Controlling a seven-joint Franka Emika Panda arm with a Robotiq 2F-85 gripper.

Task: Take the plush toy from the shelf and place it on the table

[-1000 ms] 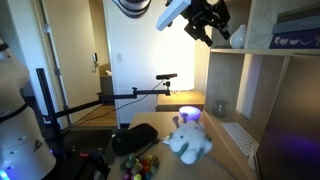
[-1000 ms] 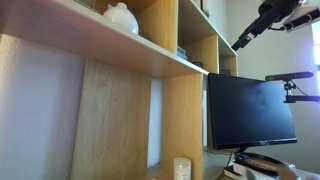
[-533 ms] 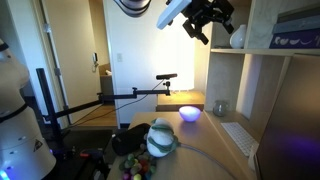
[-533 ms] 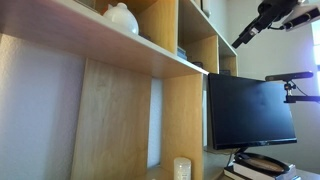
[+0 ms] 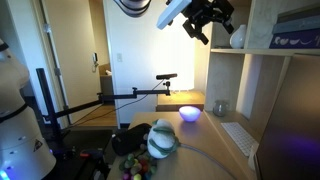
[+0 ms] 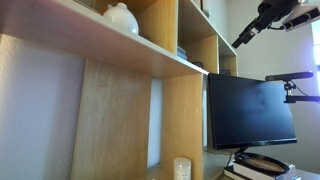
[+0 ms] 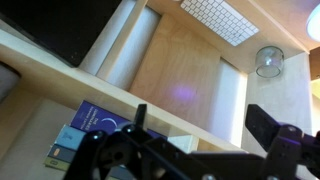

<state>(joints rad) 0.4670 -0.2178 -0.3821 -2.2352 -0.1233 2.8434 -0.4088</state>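
The plush toy (image 5: 162,140), a whitish ball with dark green patches, lies on the near end of the table (image 5: 205,150), far below the gripper. It rests against a flat black pouch (image 5: 134,138). My gripper (image 5: 208,18) hangs high up beside the top of the pale-wood shelf (image 5: 268,60), open and empty. In the wrist view the gripper (image 7: 203,125) has its two dark fingers (image 7: 266,127) wide apart with nothing between them, over the shelf board (image 7: 100,78). The toy is out of the wrist view.
A white vase (image 5: 238,36) stands on the shelf close to the gripper, also seen as the vase (image 6: 122,17). A glowing bowl (image 5: 189,113), a glass (image 5: 219,107) and a keyboard (image 5: 238,135) sit on the table. A black arm stand (image 5: 135,95) crosses behind. Books (image 7: 95,125) lie on the shelf; a monitor (image 6: 250,110) stands by it.
A second ago the toy was landing further right on the table; it has rolled left against the pouch and settled. The gripper's jaws have opened wider. Nothing moved in the last half second.
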